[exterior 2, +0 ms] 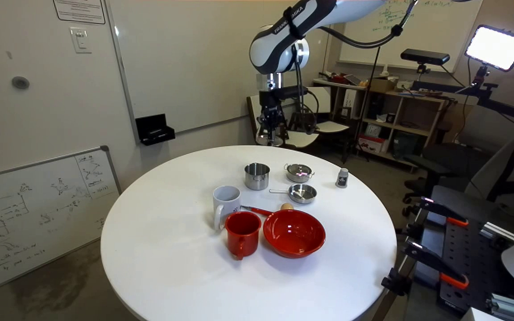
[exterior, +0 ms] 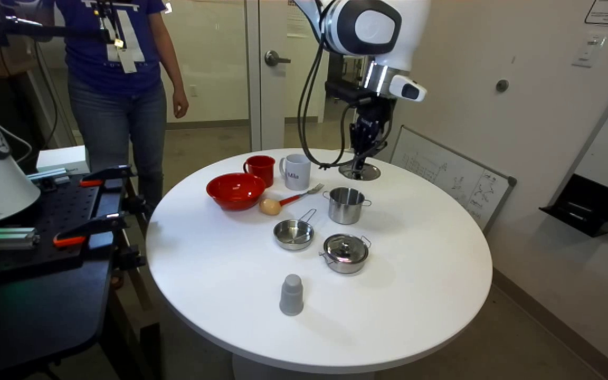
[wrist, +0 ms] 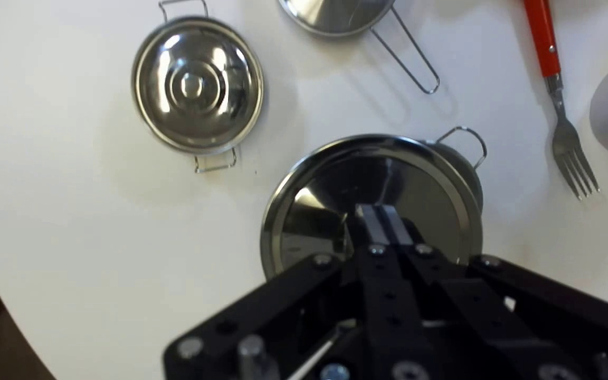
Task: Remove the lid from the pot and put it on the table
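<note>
We find the lid in the air, off the pot and above the table. The gripper has its 2 fingertips drawn nearly together, with a thin dark gap between them, and bears the lid by its middle; the fingertips cover that spot, so we cannot see which part they pinch. In the wrist view the lid hides most of the pot: we make out only a piece of its wall and 1 wire handle. In an exterior view the lid is faint against a pale chair.

The pot stands upright and uncovered on the table. Near it sits the wider pot, its own cover on, and a pan whose body the top edge of the wrist view partly cuts off. A fork lies near too, with a round tan object by its red handle; whether these 2 touch, we cannot tell. The wrist view shows only a slice of the white mug. In an exterior view the red mug is partly behind the red bowl. The print on the grey shaker-like object is too small for us to read. The top edge crops the arm in both exterior views and a person in an exterior view.
</note>
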